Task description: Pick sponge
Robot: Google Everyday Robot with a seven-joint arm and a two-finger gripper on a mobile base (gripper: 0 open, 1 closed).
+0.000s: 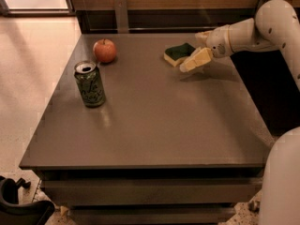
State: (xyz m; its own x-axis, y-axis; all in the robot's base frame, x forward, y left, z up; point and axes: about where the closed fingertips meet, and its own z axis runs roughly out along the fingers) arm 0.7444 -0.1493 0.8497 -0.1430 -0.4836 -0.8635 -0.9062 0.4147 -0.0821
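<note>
Green-topped sponge (178,52), pale yellow foam beneath, flat on table (140,125); tool (191,50) spread apart, just beside it.

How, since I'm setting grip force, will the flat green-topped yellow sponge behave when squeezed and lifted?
Its foam layer suggests the green-topped yellow sponge will probably compress rather than resist. Lying flat, it seems unlikely to roll or tip, and likely light. The open gripper, just to its right, may nudge it across the smooth grey table.
</note>
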